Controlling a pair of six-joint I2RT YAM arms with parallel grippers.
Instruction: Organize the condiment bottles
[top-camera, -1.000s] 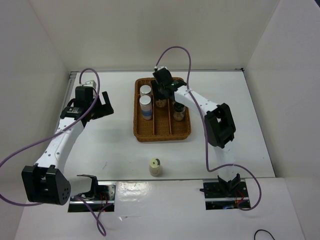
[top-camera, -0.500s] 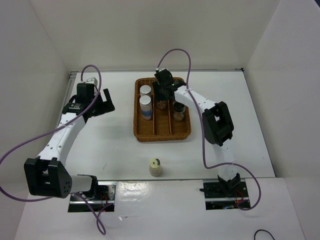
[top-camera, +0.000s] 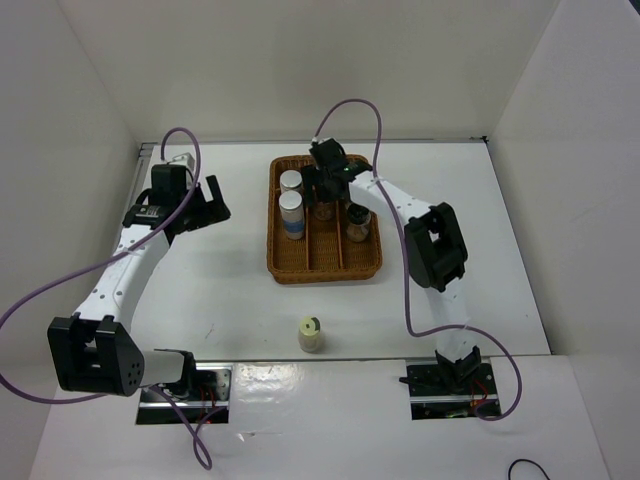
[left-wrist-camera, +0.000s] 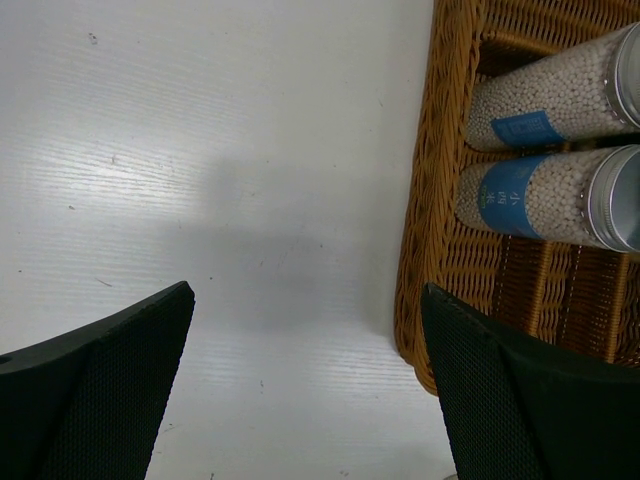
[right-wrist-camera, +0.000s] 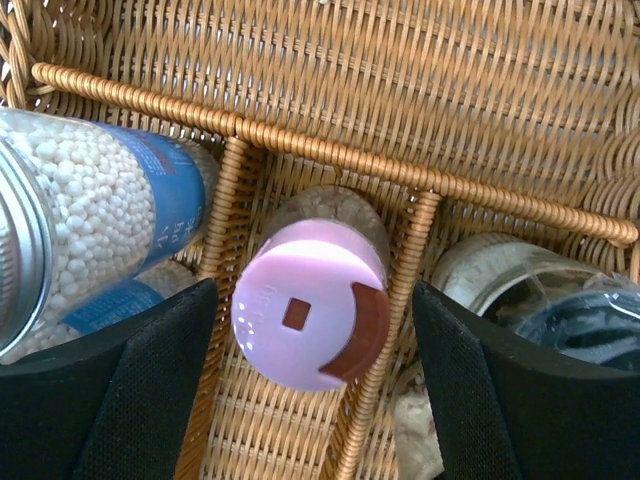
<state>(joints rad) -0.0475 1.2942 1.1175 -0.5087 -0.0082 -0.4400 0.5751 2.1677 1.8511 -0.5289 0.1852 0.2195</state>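
Your right gripper (top-camera: 322, 193) hangs over the far end of the brown wicker basket (top-camera: 325, 274), above its middle lane. Its jaws are spread wide, and in the right wrist view the 2 fingers (right-wrist-camera: 130, 400) stand on either side of the pink-capped bottle (right-wrist-camera: 308, 305). You can see a gap of wicker between the cap and each finger, so nothing is gripped. That bottle stands upright in the middle lane, against the cross-bar at the far end.

The 2 silver-capped bottles (top-camera: 291, 181) (top-camera: 291, 206) stand one behind the other in the left lane, touching or very nearly so. Their blue labels and white beads show clearly in the left wrist view. 1 clear black-topped bottle (top-camera: 358, 222) stands in the right lane, just beside the pink-capped one with the divider between them. You cannot make out a 2nd black-topped bottle in any view; the right arm covers part of that lane.

The yellow-capped bottle (top-camera: 311, 333) stands alone on the white table (top-camera: 220, 290), well apart from the basket, near the front edge between the 2 arm bases.

Your left gripper (left-wrist-camera: 305, 295) hovers over bare table just left of the basket's left wall. Its jaws are apart, with only the tabletop between them.
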